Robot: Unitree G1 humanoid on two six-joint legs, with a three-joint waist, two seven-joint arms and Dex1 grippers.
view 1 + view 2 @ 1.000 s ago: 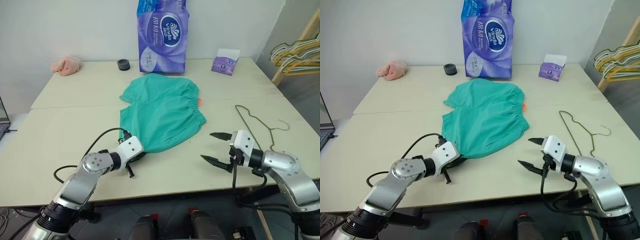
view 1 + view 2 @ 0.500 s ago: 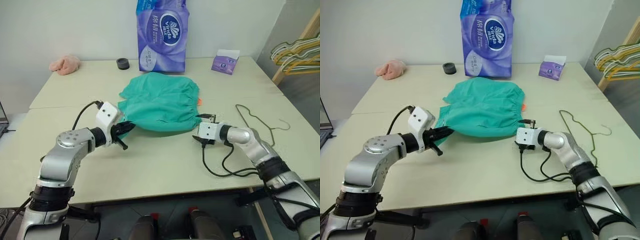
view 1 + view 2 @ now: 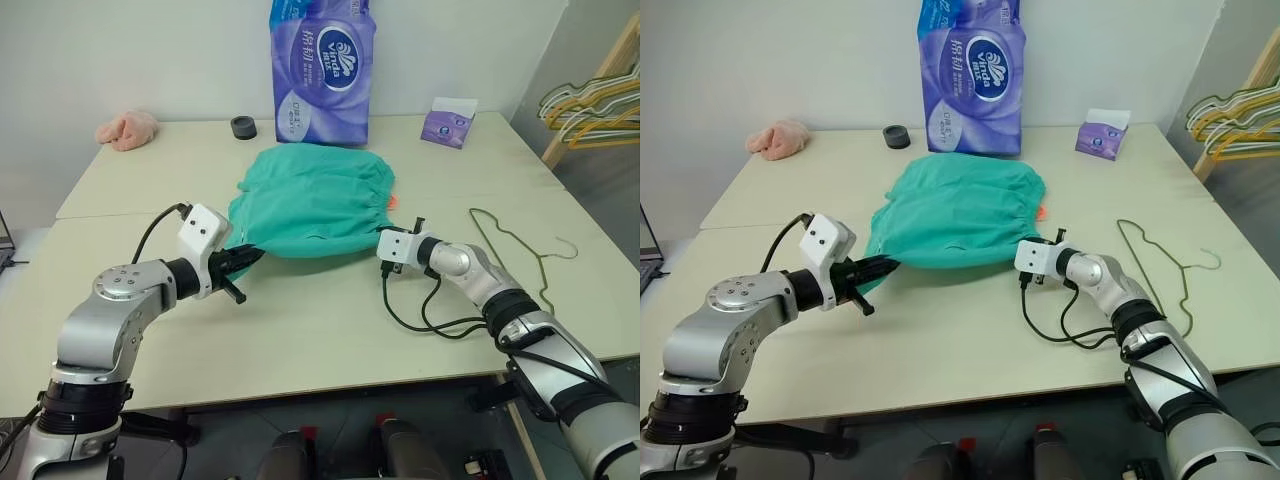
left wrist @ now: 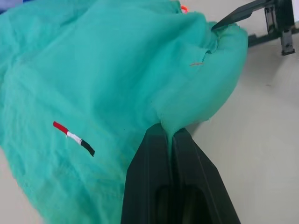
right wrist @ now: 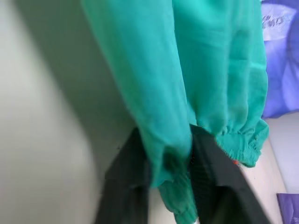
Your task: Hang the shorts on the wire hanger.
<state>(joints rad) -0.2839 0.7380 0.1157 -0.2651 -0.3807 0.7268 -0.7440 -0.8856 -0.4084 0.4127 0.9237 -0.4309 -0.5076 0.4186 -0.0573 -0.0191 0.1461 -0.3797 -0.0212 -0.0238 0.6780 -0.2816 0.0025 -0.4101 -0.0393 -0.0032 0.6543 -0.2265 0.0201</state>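
The teal shorts (image 3: 315,200) lie bunched on the middle of the table, their near edge lifted off the top. My left gripper (image 3: 245,255) is shut on the near-left corner of the fabric; the left wrist view shows the cloth pinched between its fingertips (image 4: 159,140). At the near-right edge, my right gripper (image 3: 383,235) is closing on a fold of the shorts (image 5: 163,116), with one finger (image 5: 208,168) on each side of it. The thin olive wire hanger (image 3: 515,240) lies flat on the table to the right of my right arm, untouched.
A purple toilet-paper pack (image 3: 320,70) stands behind the shorts. A small black round thing (image 3: 243,127) and a pink cloth (image 3: 128,130) lie at the back left, a tissue box (image 3: 448,123) at the back right. Yellow and pale green hangers (image 3: 590,105) hang beyond the table's right edge.
My right gripper went from open near the front edge forward to the shorts and is closing on their near-right edge. The left gripper rose, lifting its corner, and the shorts bunched toward the back.
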